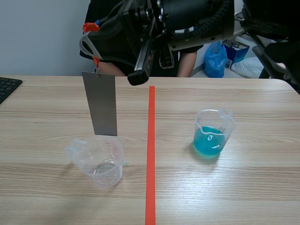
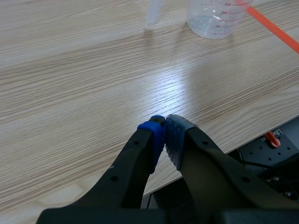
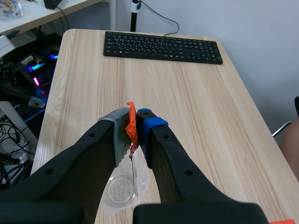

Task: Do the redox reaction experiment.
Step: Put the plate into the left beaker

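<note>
Keyboard: we note a black keyboard [image 1: 8,86] at the far left edge of the worktop [image 1: 234,187], well apart from the glassware.
Left pincer: the left pincer [image 2: 164,135] is closed on nothing, its blue and grey pads meeting. It sits low over bare wood near the worktop's front edge, with the empty beaker ahead of it.
Empty beaker: we find a clear plastic empty beaker [image 1: 98,161] with a handle and red graduation marks, upright, left of the tape line.
Metal sheet: a grey metal sheet [image 1: 103,103], long, flat, rectangular and matte, hangs upright over the empty beaker. Its lower edge is about level with the rim; we cannot tell whether it dips inside.
Right pincer: the right pincer [image 3: 134,122], raised and reaching across past the middle, is clamped on an orange-red tab [image 3: 132,127] from which the sheet hangs.
Tape line: an orange-red tape line [image 1: 151,154] runs away down the middle of the worktop.
Blue beaker: the beaker of blue liquid [image 1: 212,133] stands upright right of the line, roughly half full.
Background: a person [image 1: 187,63] sits across the worktop; a blue bag [image 1: 215,60] lies beyond it.
</note>
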Robot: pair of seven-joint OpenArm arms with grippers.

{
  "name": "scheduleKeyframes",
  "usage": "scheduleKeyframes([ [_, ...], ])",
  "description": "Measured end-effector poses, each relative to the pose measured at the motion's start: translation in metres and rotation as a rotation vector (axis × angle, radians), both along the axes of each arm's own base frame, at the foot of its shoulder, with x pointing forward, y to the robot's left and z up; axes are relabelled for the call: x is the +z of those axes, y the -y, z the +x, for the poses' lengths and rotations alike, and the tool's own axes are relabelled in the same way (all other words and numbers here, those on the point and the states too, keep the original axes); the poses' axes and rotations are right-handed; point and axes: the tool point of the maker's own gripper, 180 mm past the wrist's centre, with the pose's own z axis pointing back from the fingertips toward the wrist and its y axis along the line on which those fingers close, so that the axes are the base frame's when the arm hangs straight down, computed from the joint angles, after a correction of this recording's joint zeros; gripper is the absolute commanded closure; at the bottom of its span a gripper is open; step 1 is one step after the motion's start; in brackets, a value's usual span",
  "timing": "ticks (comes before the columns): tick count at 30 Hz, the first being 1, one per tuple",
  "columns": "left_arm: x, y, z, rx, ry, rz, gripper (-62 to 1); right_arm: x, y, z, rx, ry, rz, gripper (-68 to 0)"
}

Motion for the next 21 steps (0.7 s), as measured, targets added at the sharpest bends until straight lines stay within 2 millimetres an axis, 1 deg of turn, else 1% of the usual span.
scheduleKeyframes([
  [9, 0.000, 0.000, 0.000, 0.000, 0.000, 0.000, -3.1, -0.011, -0.010, -0.014, 0.051, -0.026, -0.023, -1.5],
  [21, 0.000, 0.000, 0.000, 0.000, 0.000, 0.000, -3.1, -0.011, -0.010, -0.015, 0.052, -0.025, -0.018, -1.5],
])
